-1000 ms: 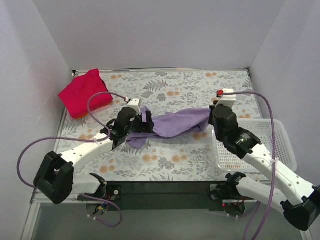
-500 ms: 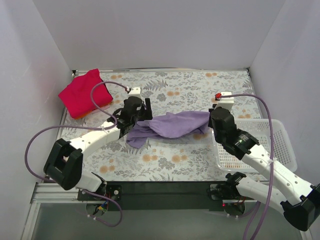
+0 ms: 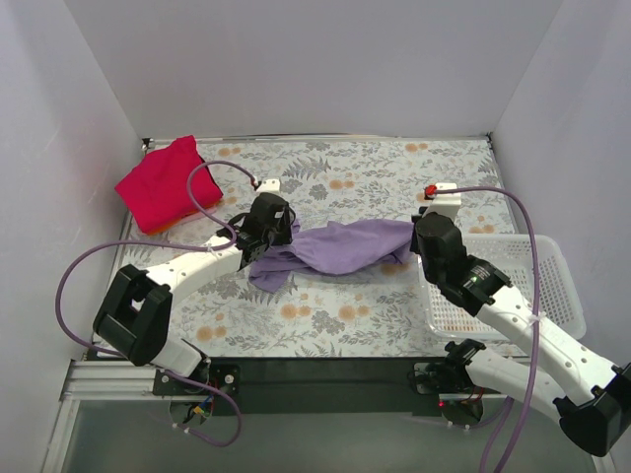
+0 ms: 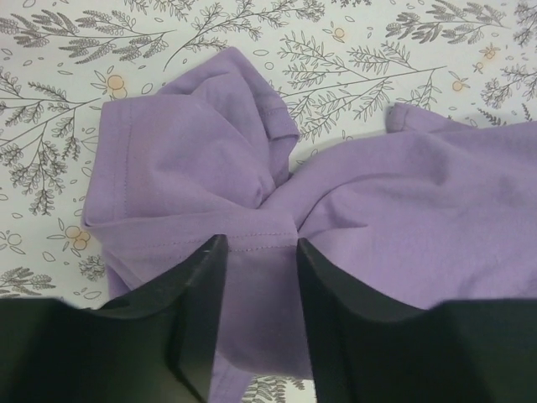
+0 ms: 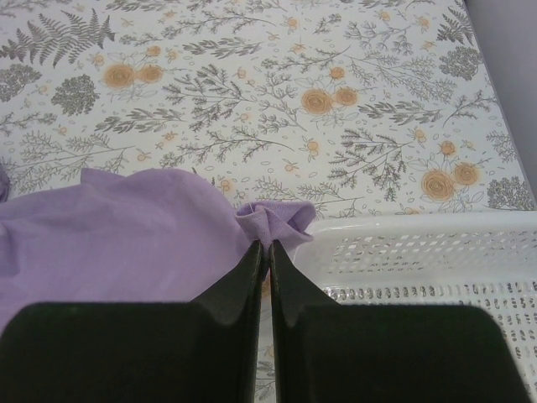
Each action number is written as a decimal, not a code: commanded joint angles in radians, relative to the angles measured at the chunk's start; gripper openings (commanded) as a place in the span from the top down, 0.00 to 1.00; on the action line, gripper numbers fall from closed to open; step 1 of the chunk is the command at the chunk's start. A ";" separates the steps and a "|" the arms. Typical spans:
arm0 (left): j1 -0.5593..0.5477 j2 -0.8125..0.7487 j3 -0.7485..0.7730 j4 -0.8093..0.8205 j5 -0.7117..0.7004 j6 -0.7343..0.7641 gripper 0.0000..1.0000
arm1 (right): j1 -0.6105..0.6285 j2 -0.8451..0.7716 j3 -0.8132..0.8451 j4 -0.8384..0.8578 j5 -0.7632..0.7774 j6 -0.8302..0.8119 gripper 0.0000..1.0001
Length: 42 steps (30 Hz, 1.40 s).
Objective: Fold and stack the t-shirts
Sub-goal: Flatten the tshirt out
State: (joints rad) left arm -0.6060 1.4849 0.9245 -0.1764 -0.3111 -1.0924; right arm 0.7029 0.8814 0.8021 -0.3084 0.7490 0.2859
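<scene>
floral cloth, grey leaves and orange blooms on white, covers the table (image 3: 345,315), which is boxed in by plain white walls (image 3: 296,69) on three sides. a black strip (image 3: 325,372) runs along the near edge between the arm bases.

the red shirt (image 3: 163,187) lies folded flat in the far left corner, against the left wall and well apart from both arms. the lavender shirt (image 3: 345,246) lies crumpled across the middle of the table, drawn out as a band from left to right between the two grippers. a white mesh basket (image 3: 552,286) sits at the right side, its rim just beside the shirt's right end.

the left gripper (image 4: 258,248) is down on the shirt's left end, where a sleeve with a stitched hem bunches up. its jaws stand part-way apart, astride a gathered fold, with a strip of cloth lying in the gap. the right gripper (image 5: 268,245) has its jaws pressed together on a small tuft at the shirt's right end, close to the basket rim.

purple cables (image 3: 58,296) loop off each arm. the left one arcs over the table between the red shirt and the left gripper. the right arm lies across the basket's left part, hiding some of it from above.
</scene>
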 commanded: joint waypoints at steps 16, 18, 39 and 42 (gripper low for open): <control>-0.003 -0.008 0.002 -0.075 0.021 0.000 0.57 | -0.005 -0.044 -0.026 0.022 0.006 0.016 0.99; -0.003 -0.006 -0.004 -0.083 0.017 0.000 0.67 | -0.005 -0.047 -0.026 0.022 0.009 0.016 0.99; -0.034 -0.037 -0.001 -0.097 -0.023 -0.014 0.83 | -0.003 -0.044 -0.067 0.032 -0.022 0.032 0.99; -0.049 0.009 -0.001 -0.147 -0.060 -0.030 0.82 | -0.003 -0.044 -0.090 0.037 -0.046 0.044 0.99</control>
State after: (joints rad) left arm -0.6369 1.4780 0.8993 -0.2691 -0.3145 -1.1076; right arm 0.7013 0.8448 0.7303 -0.3054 0.7197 0.3065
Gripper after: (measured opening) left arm 0.183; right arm 0.020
